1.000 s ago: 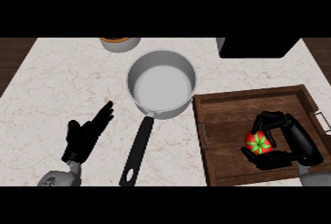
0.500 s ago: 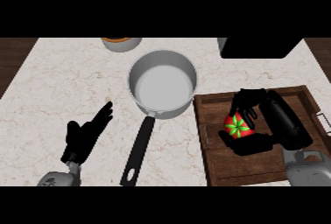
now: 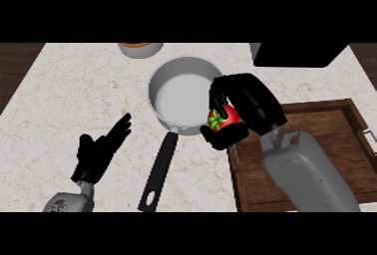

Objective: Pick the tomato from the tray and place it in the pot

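Right robot hand [image 3: 247,102], clamped on the tomato [image 3: 223,116] at centre frame, should clear the pot [image 3: 180,94] rim before releasing.

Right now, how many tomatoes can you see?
1. The tomato is held in the right hand, at the right rim of the pot, off the tray. The forearm covers part of the tray, so another could be hidden there.
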Controlling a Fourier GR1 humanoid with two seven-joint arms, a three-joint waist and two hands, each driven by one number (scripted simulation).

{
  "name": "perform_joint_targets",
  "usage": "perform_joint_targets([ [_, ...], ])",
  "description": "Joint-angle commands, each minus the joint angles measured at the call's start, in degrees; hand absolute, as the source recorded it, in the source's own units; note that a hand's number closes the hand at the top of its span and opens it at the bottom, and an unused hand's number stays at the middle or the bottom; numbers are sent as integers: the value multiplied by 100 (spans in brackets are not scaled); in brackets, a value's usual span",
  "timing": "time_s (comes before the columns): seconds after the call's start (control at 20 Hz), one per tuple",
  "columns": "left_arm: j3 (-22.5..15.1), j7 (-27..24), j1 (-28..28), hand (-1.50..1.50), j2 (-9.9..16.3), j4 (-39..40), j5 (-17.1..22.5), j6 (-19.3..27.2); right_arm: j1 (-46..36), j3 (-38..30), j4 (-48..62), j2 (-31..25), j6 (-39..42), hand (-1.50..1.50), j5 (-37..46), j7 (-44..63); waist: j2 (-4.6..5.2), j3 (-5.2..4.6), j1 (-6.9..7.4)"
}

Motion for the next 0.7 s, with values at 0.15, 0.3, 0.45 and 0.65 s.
perform_joint_targets([
  [0.15,107,-174,-69,0,33,232,-40,-54,-988,736,1262,616,26,150,1227,579,16,-2,14],
  [0.3,86,36,-188,0,42,144,1,-104,-1389,1179,1709,659,228,150,1885,970,14,-5,57],
  [0.45,-61,5,81,0,-165,-15,-96,62,-1585,1289,2396,995,238,150,2184,1080,11,1,48],
  [0.65,72,-406,-94,0,-23,477,-64,-175,-1775,1303,3184,1061,1149,150,1243,1611,48,-8,97],
])
